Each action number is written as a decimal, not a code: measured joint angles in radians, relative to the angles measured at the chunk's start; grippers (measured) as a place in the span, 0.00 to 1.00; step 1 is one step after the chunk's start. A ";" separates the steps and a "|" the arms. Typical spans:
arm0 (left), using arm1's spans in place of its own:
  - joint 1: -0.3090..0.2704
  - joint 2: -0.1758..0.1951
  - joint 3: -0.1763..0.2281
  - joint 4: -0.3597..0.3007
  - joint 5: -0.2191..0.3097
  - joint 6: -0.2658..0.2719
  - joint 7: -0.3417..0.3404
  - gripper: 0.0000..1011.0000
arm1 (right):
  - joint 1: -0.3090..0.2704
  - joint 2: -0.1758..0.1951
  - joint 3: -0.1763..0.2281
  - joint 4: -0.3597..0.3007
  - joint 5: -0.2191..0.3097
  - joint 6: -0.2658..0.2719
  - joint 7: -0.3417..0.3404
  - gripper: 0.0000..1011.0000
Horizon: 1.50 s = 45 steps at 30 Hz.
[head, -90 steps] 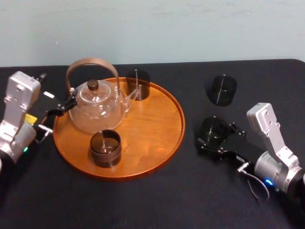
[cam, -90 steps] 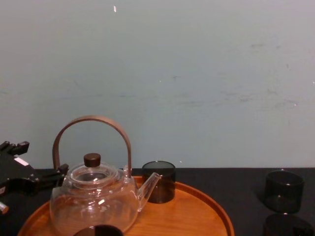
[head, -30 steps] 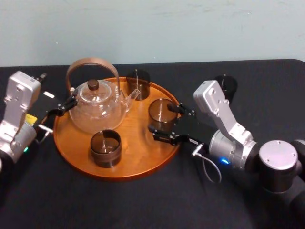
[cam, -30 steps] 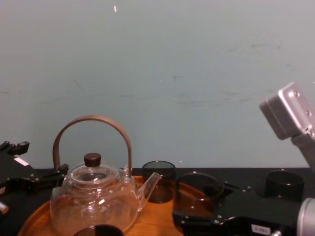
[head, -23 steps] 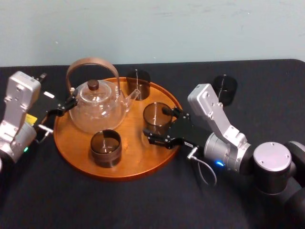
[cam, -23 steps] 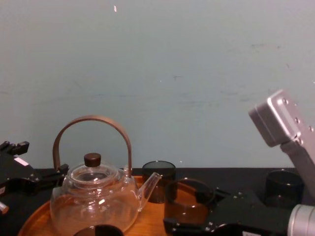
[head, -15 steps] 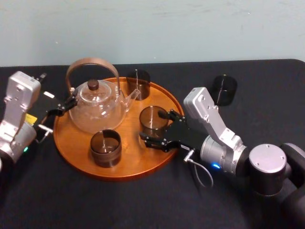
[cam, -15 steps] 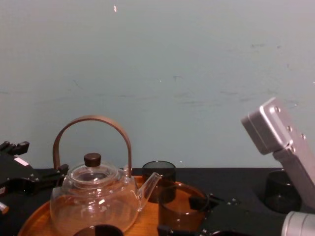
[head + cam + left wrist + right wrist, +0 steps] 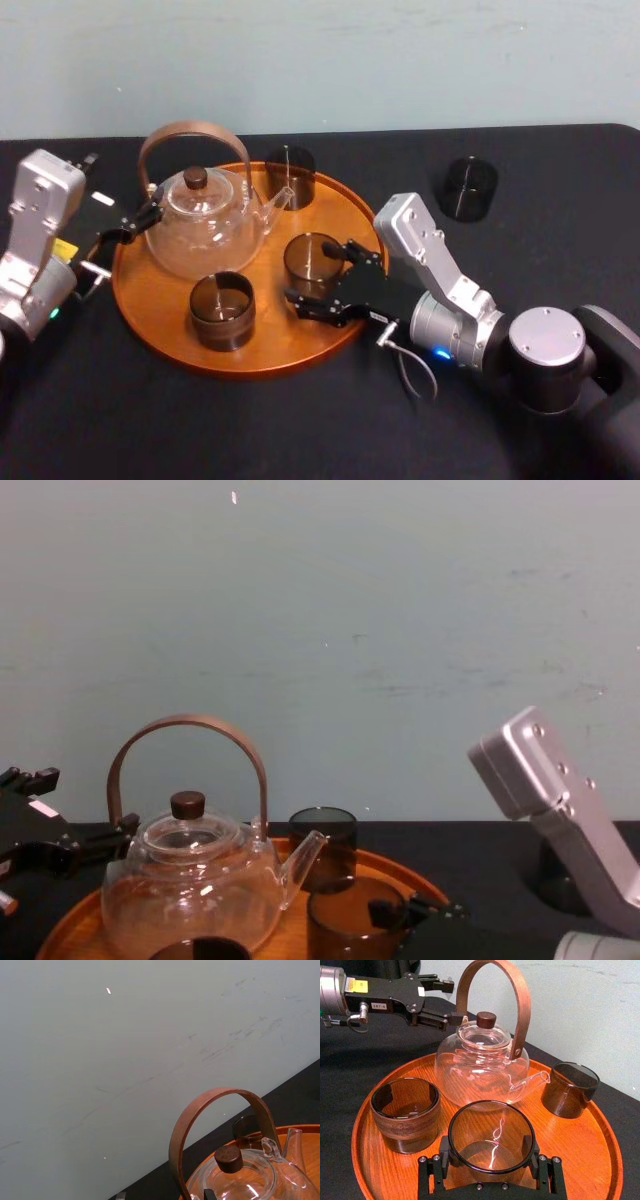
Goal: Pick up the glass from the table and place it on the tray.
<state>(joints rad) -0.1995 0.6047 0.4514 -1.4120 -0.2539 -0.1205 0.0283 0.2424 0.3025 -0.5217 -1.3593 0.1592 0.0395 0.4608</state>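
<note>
Orange-brown wood forms the round tray (image 9: 290, 338), which sits on the black table (image 9: 200, 430); the glass (image 9: 308, 262) is over the tray's right half, just in front of the spout of the teapot (image 9: 200, 228), and I cannot tell whether its base touches the wood; the right gripper (image 9: 312, 270) reaches in from the right with its jaws closed on the glass, one finger against each side of its wall; seen from the right wrist, the glass stands upright, its rim a full dark ring; the teapot stands on the tray's back left part, with a dark cup (image 9: 290, 177) behind its spout near the back rim and a wood-banded cup (image 9: 221, 310) in front of it, near the front rim; the glass is between those two cups and apart from both; a second dark glass (image 9: 468, 187) stands on the table well to the right of the tray; the left gripper (image 9: 138, 225) hangs at the tray's left rim beside the teapot's handle, jaws apart, holding nothing.
</note>
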 joint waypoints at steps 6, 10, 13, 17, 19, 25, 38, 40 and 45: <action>0.000 0.000 0.000 0.000 0.000 0.000 0.000 1.00 | 0.012 -0.011 -0.008 0.030 -0.004 -0.007 0.004 0.90; 0.000 0.000 0.000 0.000 0.000 0.000 0.000 1.00 | 0.017 -0.016 -0.012 0.045 -0.006 -0.009 0.007 0.90; 0.000 0.000 0.000 0.000 0.000 0.000 0.000 1.00 | 0.020 -0.020 -0.014 0.054 -0.006 -0.011 0.009 0.90; 0.000 0.000 0.000 0.000 0.000 0.000 0.000 1.00 | 0.022 -0.024 -0.016 0.063 -0.006 -0.013 0.011 0.90; 0.000 0.000 0.000 0.000 0.000 0.000 0.000 1.00 | 0.023 -0.025 -0.017 0.066 -0.006 -0.014 0.013 0.90; 0.000 0.000 0.000 0.000 0.000 0.000 0.000 1.00 | 0.023 -0.027 -0.019 0.067 -0.006 -0.012 0.013 0.90; 0.000 0.000 0.000 0.000 0.000 0.000 0.000 1.00 | 0.023 -0.027 -0.019 0.067 -0.005 -0.011 0.013 0.90; 0.000 0.000 0.000 0.000 0.000 0.000 0.000 1.00 | 0.023 -0.027 -0.018 0.067 -0.005 -0.011 0.012 0.90; 0.000 0.000 0.000 0.000 0.000 0.000 0.000 1.00 | 0.023 -0.026 -0.018 0.067 -0.004 -0.011 0.012 0.97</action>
<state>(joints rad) -0.1995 0.6047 0.4514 -1.4120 -0.2539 -0.1205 0.0283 0.2651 0.2760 -0.5397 -1.2925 0.1548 0.0285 0.4728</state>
